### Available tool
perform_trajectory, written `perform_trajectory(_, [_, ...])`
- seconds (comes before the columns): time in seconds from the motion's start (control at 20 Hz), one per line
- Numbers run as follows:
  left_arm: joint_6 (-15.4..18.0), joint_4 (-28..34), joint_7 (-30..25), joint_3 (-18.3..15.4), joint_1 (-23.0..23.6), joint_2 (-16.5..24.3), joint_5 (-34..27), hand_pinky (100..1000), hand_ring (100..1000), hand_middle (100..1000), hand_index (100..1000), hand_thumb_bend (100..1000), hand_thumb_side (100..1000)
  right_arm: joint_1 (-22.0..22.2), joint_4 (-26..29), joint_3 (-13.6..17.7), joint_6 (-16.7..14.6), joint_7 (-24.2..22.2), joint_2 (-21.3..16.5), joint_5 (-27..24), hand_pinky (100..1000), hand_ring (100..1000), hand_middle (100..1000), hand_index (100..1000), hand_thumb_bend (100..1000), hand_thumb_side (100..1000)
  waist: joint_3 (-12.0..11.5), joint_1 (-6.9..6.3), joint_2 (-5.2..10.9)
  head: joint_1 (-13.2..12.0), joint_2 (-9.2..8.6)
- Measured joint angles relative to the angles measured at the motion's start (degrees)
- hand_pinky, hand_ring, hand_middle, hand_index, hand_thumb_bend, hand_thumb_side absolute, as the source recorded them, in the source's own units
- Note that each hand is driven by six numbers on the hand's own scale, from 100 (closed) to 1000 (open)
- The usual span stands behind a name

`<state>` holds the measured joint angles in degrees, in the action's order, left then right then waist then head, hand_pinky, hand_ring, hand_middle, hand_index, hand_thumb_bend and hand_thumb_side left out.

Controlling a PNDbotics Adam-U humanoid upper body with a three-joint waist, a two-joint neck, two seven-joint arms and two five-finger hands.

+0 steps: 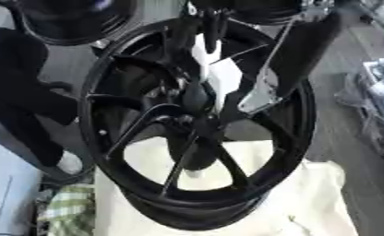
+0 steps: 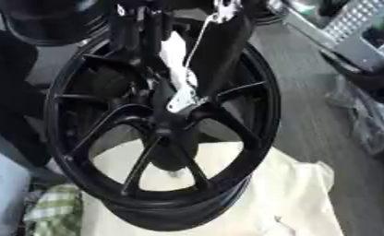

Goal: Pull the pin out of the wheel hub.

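Black wheel hub (image 1: 197, 124), right-eye-only grey robot arm part

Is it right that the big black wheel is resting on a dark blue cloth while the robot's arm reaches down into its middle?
Not quite: the cloth under the black wheel is cream, not dark blue, as the left eye view shows. The arm does reach down toward its middle.

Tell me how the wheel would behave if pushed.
The wheel looks rigid, with solid black spokes, so it probably won't flex. It lies flat on a soft cream cloth, so a push may slide it. Likely heavy.
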<state>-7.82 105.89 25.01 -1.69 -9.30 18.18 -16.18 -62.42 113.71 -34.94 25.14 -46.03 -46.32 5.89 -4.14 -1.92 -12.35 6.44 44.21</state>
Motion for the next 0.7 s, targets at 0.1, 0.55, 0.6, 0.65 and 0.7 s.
perform_trajectory(0.1, [0.00,0.00,-0.01,0.09,0.00,0.00,0.00,767,742,771,789,177,871,0.62,-0.45,-0.26,-0.28,-0.15,-0.19,0.81,758,688,713,773,570,163,-0.03,-0.03,-0.17,0.00,0.00])
perform_trajectory(0.55, [-0.14,0.00,-0.18,0.12,-0.01,-0.03,-0.02,768,742,770,786,176,872,2.53,-2.92,-0.85,-2.42,0.76,-0.41,4.57,776,740,744,781,577,154,-0.17,-0.21,-0.61,0.00,0.00])
perform_trajectory(0.6, [-0.17,0.00,-0.22,0.13,-0.01,-0.03,-0.02,768,742,770,785,176,872,2.75,-3.12,-0.80,-2.66,1.00,-0.42,4.98,779,747,751,786,579,155,-0.17,-0.24,-0.69,0.00,0.00])
perform_trajectory(0.65, [-0.19,0.00,-0.25,0.13,-0.02,-0.03,-0.02,768,742,770,785,175,872,3.00,-3.37,-0.77,-2.88,1.22,-0.43,5.27,778,746,751,786,579,154,-0.18,-0.28,-0.76,0.00,0.00])
perform_trajectory(0.7, [-0.19,0.00,-0.27,0.14,-0.02,-0.04,-0.02,768,742,770,785,175,872,3.10,-3.63,-0.76,-3.09,1.45,-0.45,5.55,774,741,746,783,578,153,-0.18,-0.34,-0.83,-0.01,0.00])
